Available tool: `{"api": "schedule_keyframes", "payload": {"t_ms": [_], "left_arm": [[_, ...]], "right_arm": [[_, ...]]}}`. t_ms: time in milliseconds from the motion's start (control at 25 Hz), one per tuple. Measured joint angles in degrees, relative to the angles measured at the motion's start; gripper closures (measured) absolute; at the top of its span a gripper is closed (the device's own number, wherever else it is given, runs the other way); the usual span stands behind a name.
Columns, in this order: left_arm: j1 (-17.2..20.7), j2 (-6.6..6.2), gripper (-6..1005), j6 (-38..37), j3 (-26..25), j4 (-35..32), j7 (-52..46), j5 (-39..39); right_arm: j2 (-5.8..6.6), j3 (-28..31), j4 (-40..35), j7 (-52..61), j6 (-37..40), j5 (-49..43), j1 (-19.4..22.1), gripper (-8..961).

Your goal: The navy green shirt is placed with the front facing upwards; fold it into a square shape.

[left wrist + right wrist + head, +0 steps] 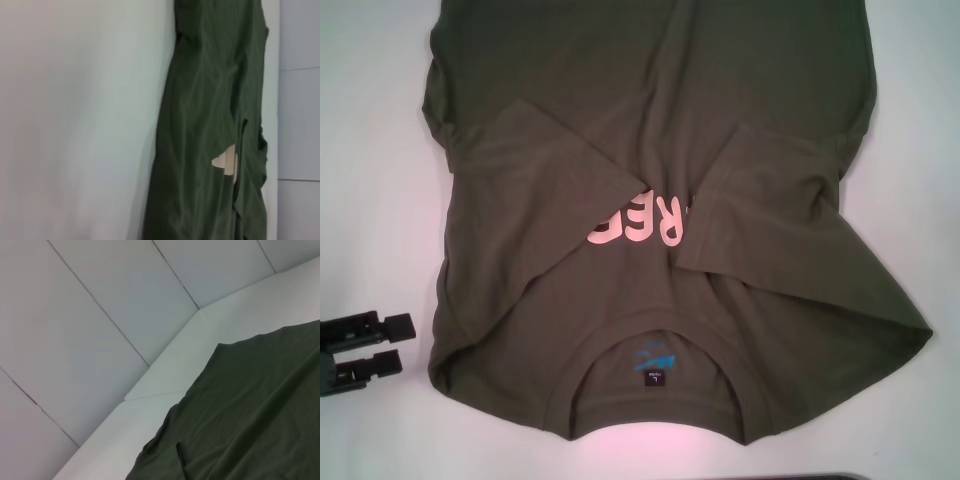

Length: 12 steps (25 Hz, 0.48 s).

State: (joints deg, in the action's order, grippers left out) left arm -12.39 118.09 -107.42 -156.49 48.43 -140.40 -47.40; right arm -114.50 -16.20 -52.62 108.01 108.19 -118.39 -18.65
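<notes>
I see the dark olive-green cotton T-shirt spread on the white table, collar near me, both sleeves folded inward over its pale pink lettering. My left gripper sits at the near left, just off the shirt's edge, its black fingers parted and holding nothing. My right gripper is out of view.

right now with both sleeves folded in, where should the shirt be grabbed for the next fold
Probably the collar-end corners. The olive green shirt lies flat, collar nearest the robot, sleeves crossed over the lettering. Pinch the near left corner and near right corner from the outer sides, then carry them toward the hem. The left hand waits beside the left corner.
</notes>
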Motion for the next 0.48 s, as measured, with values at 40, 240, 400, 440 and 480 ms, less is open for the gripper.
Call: {"api": "schedule_keyframes", "payload": {"t_ms": [40,240,400,440,480], "left_arm": [[-0.06,0.17,283,0.44,-0.03,-0.15,0.00,0.10],[-0.20,0.90,283,2.09,0.76,-0.51,-0.21,0.18],[-0.44,1.01,283,3.01,1.23,-1.38,-0.47,0.35],[-0.56,0.92,282,3.24,1.26,-1.67,-0.49,0.68],[-0.67,0.84,282,3.51,1.28,-1.93,-0.49,1.15]], "right_arm": [[0.13,0.06,0.37,0.00,-0.03,0.00,-0.02,40],[0.30,-0.07,0.95,-0.08,-0.45,0.00,-0.14,40],[0.32,-0.22,1.25,-0.10,-0.99,0.00,-0.16,40],[0.33,-0.23,1.25,-0.08,-1.09,0.00,-0.16,40],[0.33,-0.23,1.25,-0.04,-1.19,0.00,-0.16,40]]}}
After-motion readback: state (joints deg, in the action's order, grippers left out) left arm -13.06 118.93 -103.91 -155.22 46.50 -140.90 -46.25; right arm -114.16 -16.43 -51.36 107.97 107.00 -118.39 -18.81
